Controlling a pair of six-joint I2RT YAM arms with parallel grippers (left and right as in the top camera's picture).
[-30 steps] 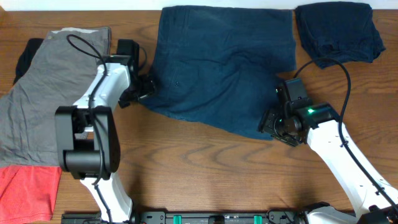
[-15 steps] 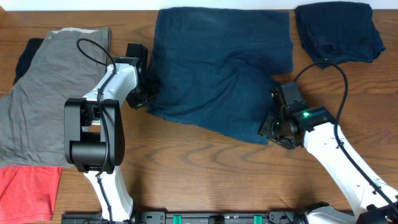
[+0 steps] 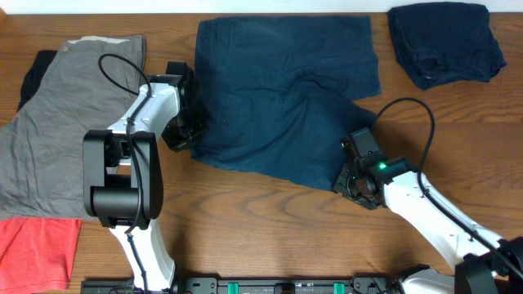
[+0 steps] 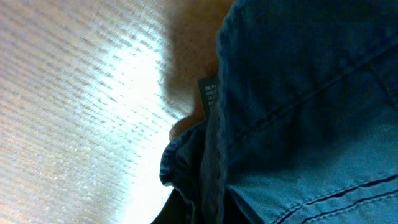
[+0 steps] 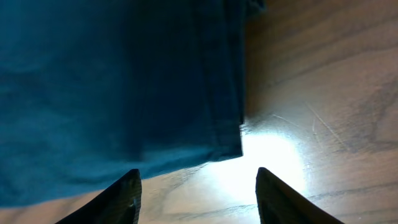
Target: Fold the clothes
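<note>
Dark blue shorts (image 3: 282, 98) lie spread and rumpled across the middle of the wooden table. My left gripper (image 3: 189, 131) sits at their left edge, shut on a bunch of the blue fabric. In the left wrist view that bunched hem (image 4: 186, 168) runs down into the left gripper (image 4: 205, 214), and a small label (image 4: 209, 94) shows beside it. My right gripper (image 3: 347, 174) is at the lower right corner of the shorts. In the right wrist view the right gripper (image 5: 198, 198) is open, with the corner of the hem (image 5: 227, 146) just ahead of its fingertips (image 5: 121, 196) and bare wood between them.
A grey garment (image 3: 57, 122) lies flat at the left, over something black (image 3: 33, 73). A red cloth (image 3: 33, 249) is at the front left corner. A folded dark blue garment (image 3: 445, 41) rests at the back right. The arms' cables loop above the table.
My left gripper has shut on the left edge of the shorts. The shorts have slid to the left, and my right gripper has followed their lower right corner leftward.
</note>
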